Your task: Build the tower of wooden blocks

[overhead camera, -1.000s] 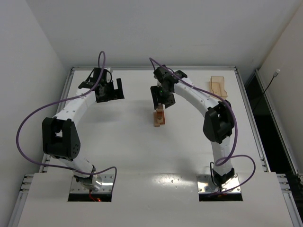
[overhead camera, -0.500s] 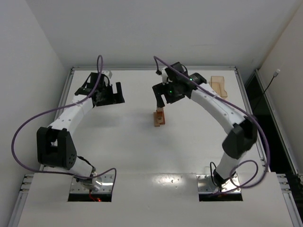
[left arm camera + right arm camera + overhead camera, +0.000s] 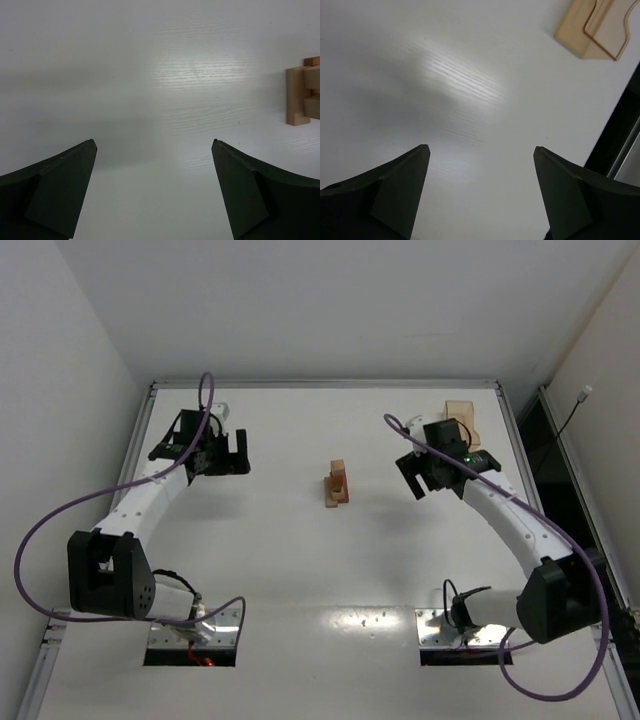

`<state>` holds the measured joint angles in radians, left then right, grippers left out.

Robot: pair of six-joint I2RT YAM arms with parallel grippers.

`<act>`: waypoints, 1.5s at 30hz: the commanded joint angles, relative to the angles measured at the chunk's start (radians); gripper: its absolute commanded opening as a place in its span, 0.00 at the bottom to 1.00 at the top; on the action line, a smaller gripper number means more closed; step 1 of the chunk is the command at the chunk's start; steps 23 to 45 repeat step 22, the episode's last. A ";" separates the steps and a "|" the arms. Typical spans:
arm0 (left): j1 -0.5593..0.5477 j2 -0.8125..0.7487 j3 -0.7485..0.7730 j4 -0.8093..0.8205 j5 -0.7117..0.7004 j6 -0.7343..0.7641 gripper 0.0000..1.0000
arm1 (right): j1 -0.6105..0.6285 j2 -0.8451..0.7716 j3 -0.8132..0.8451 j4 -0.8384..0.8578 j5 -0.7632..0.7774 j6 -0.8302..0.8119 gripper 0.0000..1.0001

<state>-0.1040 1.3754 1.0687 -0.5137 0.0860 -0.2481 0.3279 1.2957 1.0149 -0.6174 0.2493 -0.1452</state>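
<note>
The tower (image 3: pixel 337 485) of small tan and reddish-brown wood blocks stands in one narrow pile at the table's middle. Its edge shows at the right of the left wrist view (image 3: pixel 302 95). My left gripper (image 3: pixel 232 454) is open and empty, well to the left of the tower (image 3: pixel 154 145). My right gripper (image 3: pixel 418 477) is open and empty, to the right of the tower, over bare table (image 3: pixel 481 147). Neither gripper touches a block.
A translucent tan open tray (image 3: pixel 461 421) lies at the back right, just behind my right gripper; it shows at the top right of the right wrist view (image 3: pixel 597 27). The table's right edge and a dark gap (image 3: pixel 620 125) lie beyond it.
My right gripper has left the tower and swung right and back toward me, open. My left gripper has drifted slightly left. The tower stands where it was.
</note>
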 commanded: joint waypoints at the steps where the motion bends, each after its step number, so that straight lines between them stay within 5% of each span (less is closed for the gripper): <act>1: 0.018 -0.013 -0.033 0.085 -0.040 0.075 0.99 | -0.110 0.010 -0.013 0.116 -0.129 -0.053 0.82; 6: 0.018 -0.022 -0.096 0.132 -0.097 0.095 0.99 | -0.256 0.033 -0.013 0.148 -0.312 0.018 0.82; 13: 0.027 -0.041 -0.130 0.141 -0.106 0.104 0.99 | -0.352 0.070 -0.041 0.157 -0.358 0.030 0.82; 45: 0.027 -0.041 -0.130 0.141 -0.106 0.104 0.99 | -0.372 0.060 -0.050 0.157 -0.389 0.049 0.82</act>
